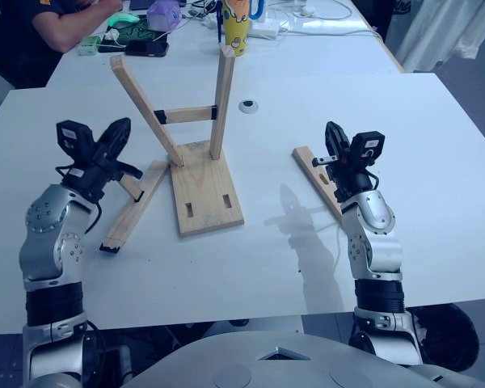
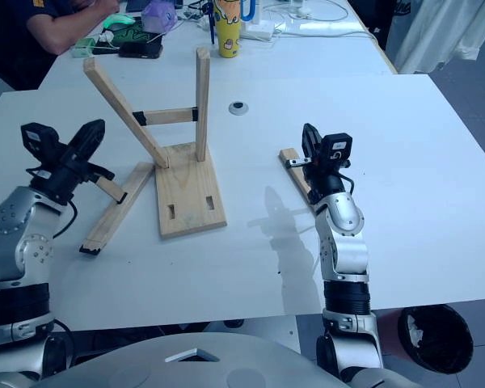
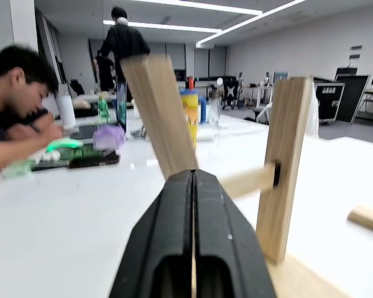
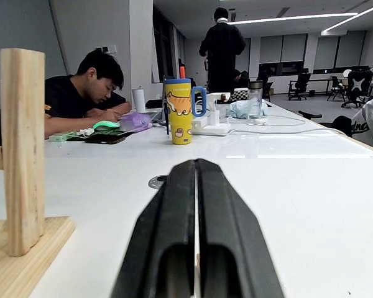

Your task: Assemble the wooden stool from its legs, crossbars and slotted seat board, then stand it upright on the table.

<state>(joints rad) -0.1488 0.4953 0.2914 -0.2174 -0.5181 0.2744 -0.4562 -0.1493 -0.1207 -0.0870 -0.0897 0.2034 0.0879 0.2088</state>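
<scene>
Two legs (image 1: 222, 101) are seen standing in the slotted seat board (image 1: 206, 190), which lies flat at the middle of the worktop (image 1: 436, 162), and they are joined by a crossbar (image 1: 190, 115). A loose leg piece (image 1: 137, 208) is laid just left of the board, near the left claw (image 1: 124, 124), whose fingers are pressed together. Another loose leg (image 1: 314, 174) lies to the right by the right claw (image 1: 331, 129), likewise pressed together, with nothing pinched.

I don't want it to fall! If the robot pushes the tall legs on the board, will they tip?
Probably wobbly: one leg leans from the board. The crossbar joins it to the upright leg, so they'd likely move together. The flat board should resist tipping.
</scene>
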